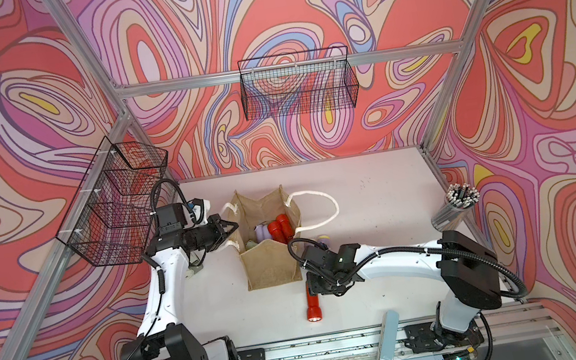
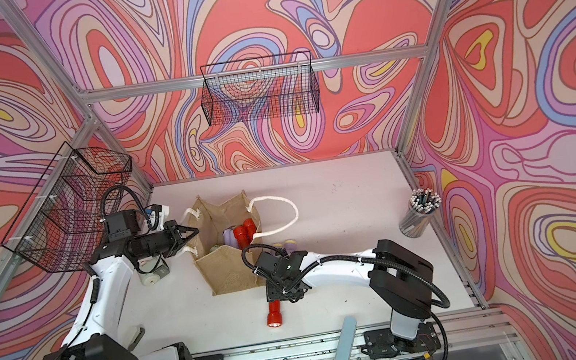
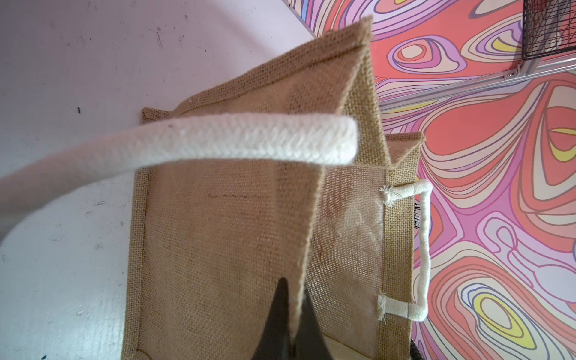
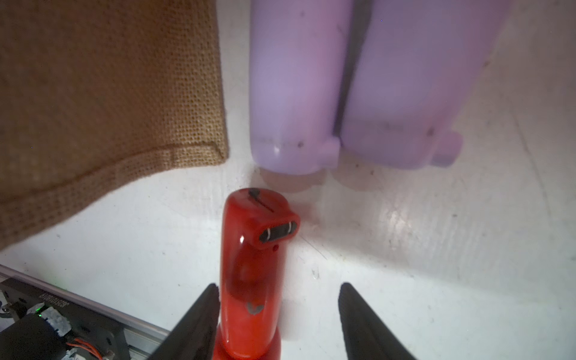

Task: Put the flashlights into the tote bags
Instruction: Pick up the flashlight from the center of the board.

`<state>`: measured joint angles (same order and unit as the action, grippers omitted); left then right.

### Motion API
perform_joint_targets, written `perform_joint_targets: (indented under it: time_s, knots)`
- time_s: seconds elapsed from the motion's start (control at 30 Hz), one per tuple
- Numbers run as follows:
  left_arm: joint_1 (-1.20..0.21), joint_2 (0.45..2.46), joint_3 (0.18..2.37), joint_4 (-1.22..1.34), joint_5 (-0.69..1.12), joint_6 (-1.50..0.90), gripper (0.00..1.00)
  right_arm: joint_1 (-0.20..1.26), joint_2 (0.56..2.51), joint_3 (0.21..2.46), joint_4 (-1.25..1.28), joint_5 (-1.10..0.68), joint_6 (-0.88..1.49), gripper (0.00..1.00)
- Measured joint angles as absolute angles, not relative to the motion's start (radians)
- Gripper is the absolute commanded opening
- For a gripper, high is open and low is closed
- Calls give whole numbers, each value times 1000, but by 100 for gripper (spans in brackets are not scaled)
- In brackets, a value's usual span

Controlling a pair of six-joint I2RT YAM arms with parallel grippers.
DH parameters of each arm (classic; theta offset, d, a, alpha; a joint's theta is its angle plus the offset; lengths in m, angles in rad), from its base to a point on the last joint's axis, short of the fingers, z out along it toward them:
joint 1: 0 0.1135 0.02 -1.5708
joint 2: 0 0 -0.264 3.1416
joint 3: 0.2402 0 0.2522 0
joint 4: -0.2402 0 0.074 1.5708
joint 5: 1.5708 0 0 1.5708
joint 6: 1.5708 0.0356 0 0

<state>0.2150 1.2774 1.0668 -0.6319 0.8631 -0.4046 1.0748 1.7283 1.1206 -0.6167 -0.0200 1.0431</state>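
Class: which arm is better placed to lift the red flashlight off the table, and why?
Right: the right gripper stands open astride the red flashlight, while the left gripper is shut on the tote bag's edge.

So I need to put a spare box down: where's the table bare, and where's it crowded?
Bare: far right of the table, between the rope handle of the tote bag, the cup of grey rods and the back wall; also the near strip between left arm and bag. Crowded: right of the bag, with two lilac flashlights, the red flashlight and the right gripper.
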Motion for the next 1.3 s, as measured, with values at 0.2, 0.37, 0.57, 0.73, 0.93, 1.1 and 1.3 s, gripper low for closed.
perform_joint_targets:
  time_s: [0.2, 0.37, 0.57, 0.73, 0.93, 1.1, 1.3]
  knots:
    - [215, 1277, 1067, -632, 863, -405, 0, 1075, 1781, 1163, -630, -21, 1032, 63]
    - [215, 1277, 1067, -632, 863, -405, 0, 1075, 1819, 1167, -637, -29, 1025, 62]
    - [215, 1277, 1067, -632, 863, -405, 0, 1075, 1842, 1166, -646, -43, 1026, 59]
    - [215, 1277, 1067, -632, 863, -405, 0, 1075, 1843, 1166, -652, -39, 1025, 52]
    - [215, 1277, 1067, -632, 863, -405, 0, 1075, 1845, 1159, -659, -39, 1024, 35]
    - [215, 1277, 1067, -632, 863, -405, 0, 1075, 1829, 1143, -669, -31, 1025, 29]
    - [215, 1277, 1067, -632, 863, -405, 0, 1075, 1812, 1142, -776, 39, 1025, 26]
